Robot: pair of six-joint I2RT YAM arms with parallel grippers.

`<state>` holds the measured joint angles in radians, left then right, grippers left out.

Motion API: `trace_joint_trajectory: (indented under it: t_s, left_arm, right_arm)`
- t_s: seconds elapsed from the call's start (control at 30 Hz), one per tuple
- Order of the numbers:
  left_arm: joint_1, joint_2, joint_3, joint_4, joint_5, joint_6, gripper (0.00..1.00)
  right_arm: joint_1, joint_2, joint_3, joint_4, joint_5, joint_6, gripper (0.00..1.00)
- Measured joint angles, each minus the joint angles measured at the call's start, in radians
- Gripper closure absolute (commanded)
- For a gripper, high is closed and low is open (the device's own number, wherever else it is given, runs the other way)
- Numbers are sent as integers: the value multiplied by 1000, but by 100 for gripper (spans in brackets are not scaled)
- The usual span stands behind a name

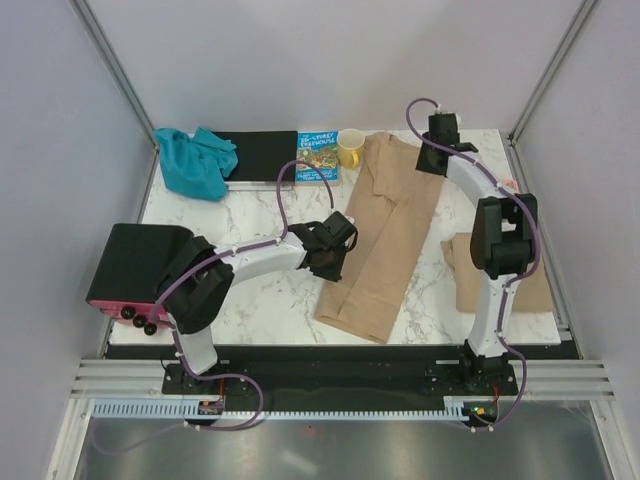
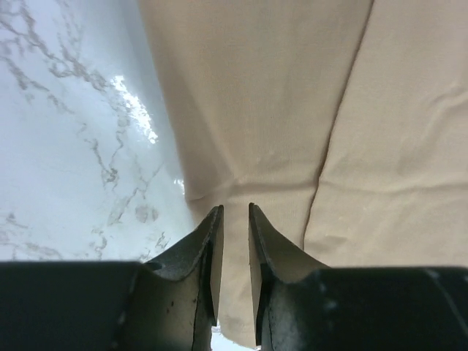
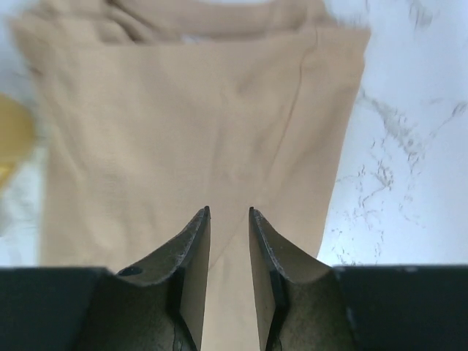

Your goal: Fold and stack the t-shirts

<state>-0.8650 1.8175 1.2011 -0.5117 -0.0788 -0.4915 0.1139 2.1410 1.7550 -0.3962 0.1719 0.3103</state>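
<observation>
Left pincer [image 2: 235, 210], narrowly parted and empty, hangs over the edge of the tan shirt [image 2: 278, 110], which spreads ahead and rightward. Right pincer [image 3: 228, 212], equally narrow and empty, has the shirt directly beneath. The next fold probably needs level, matched grips.

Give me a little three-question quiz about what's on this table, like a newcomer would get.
1. True or false: the yellow mug stands between the picture book and the long tan shirt.
2. What lies in the far left corner of the table? A) teal garment B) mug C) book
3. How many tan shirts lie on the table?
Key: 1 true. 2 A. 3 two: the long one in the middle, and a second tan shirt at the right edge.
</observation>
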Motion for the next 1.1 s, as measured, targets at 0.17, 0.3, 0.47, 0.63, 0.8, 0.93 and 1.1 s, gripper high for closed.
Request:
trace_joint_trajectory:
  t_s: [0.17, 0.3, 0.47, 0.63, 0.8, 0.93, 1.1]
  left_arm:
    - [12, -115, -21, 0, 1, 16, 68]
    - [45, -199, -26, -5, 35, 20, 66]
    - [114, -241, -98, 2, 85, 18, 42]
    - [130, -257, -240, 64, 127, -10, 41]
    - [147, -277, -333, 145, 214, -39, 41]
    - [152, -277, -344, 201, 268, -47, 41]
    - [152, -277, -377, 254, 326, -55, 41]
  right_arm:
    - [0, -225, -76, 55, -53, 23, 64]
    - [2, -431, -227, 82, -149, 76, 60]
    - [17, -726, -702, 167, -281, 138, 51]
    - [35, -914, -1013, 149, -394, 193, 51]
    - [47, -1072, -1135, 150, -465, 240, 50]
    - [66, -1129, -1213, 149, -509, 280, 50]
    - [135, -1192, -1324, 127, -521, 349, 50]
